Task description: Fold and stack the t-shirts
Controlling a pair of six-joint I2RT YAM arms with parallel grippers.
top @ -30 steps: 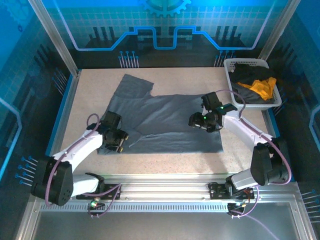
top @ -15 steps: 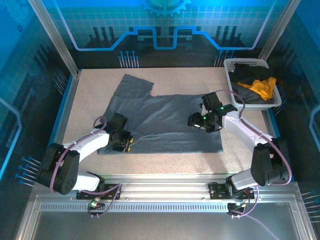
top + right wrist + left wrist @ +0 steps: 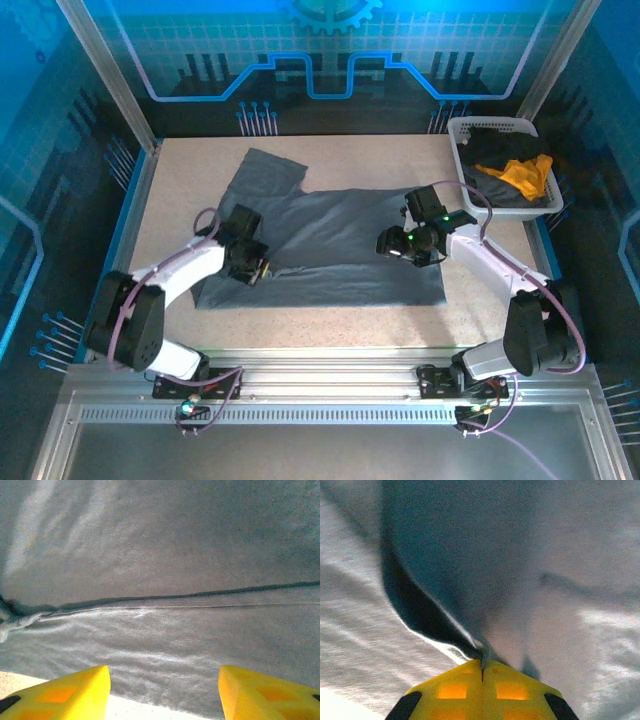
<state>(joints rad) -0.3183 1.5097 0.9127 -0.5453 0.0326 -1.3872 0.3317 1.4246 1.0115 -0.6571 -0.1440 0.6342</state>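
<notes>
Left end effector (image 3: 482,664): my fingers are pressed together, pinching a raised fold of the grey t-shirt (image 3: 335,235) near its lower-left edge.
Right end effector (image 3: 162,692): my fingers are apart, low over the shirt's right half.
Grey t-shirt: spread on the surface (image 3: 180,180), centre of the top view.
Basket (image 3: 490,121): upper right, holding a black t-shirt (image 3: 495,150) and an orange-yellow t-shirt (image 3: 527,175).

Grey t-shirt (image 3: 530,555) blurs beyond the left pincer (image 3: 482,662).
</notes>
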